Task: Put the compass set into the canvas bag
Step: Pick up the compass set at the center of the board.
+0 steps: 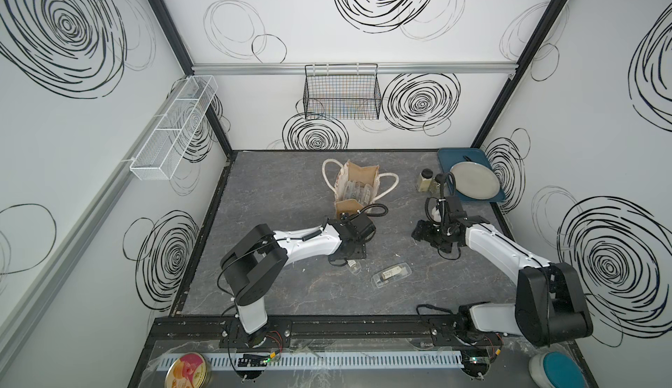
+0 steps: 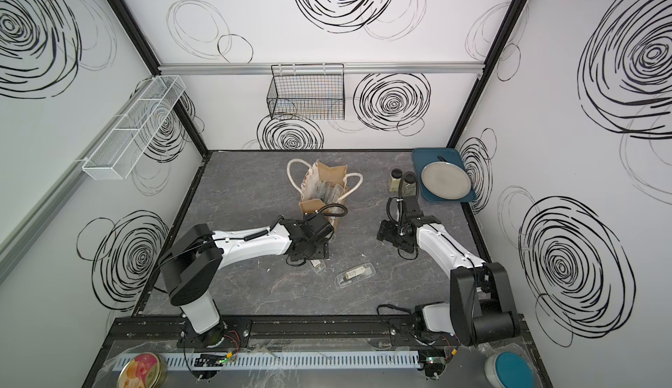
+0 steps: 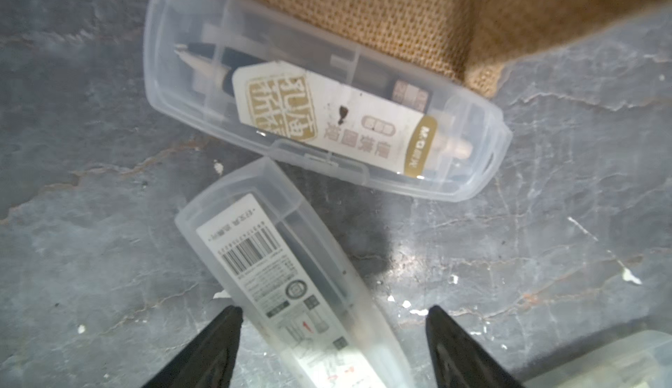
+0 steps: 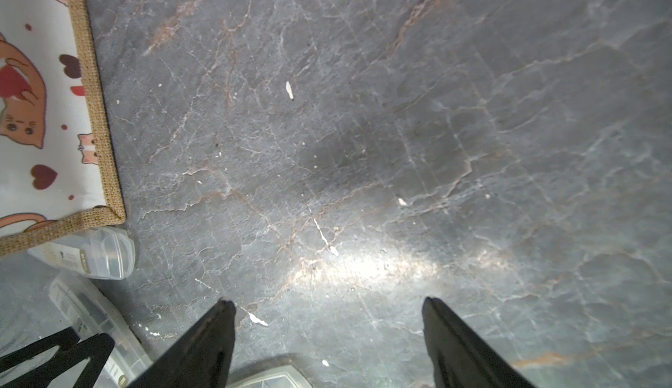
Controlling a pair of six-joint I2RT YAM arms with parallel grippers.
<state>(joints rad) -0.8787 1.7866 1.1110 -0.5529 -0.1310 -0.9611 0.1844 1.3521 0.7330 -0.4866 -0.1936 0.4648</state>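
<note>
- A loose compass set, in a clear plastic case, lies flat on the grey table, nearest the arm bases.
- Just beyond it, the left gripper hangs low, fingers spread either side of a barcode-labelled compass set. One finger stands clear of the case; the other may touch it, but the blur leaves that uncertain.
- The right gripper is spread wide over bare table, grasping nothing.
- A third compass set lies on the table against the foot of the canvas bag, outside it.
- The bag stands upright mid-table with more clear cases inside.
- In the far right corner, a grey plate sits on a blue tray.
</note>
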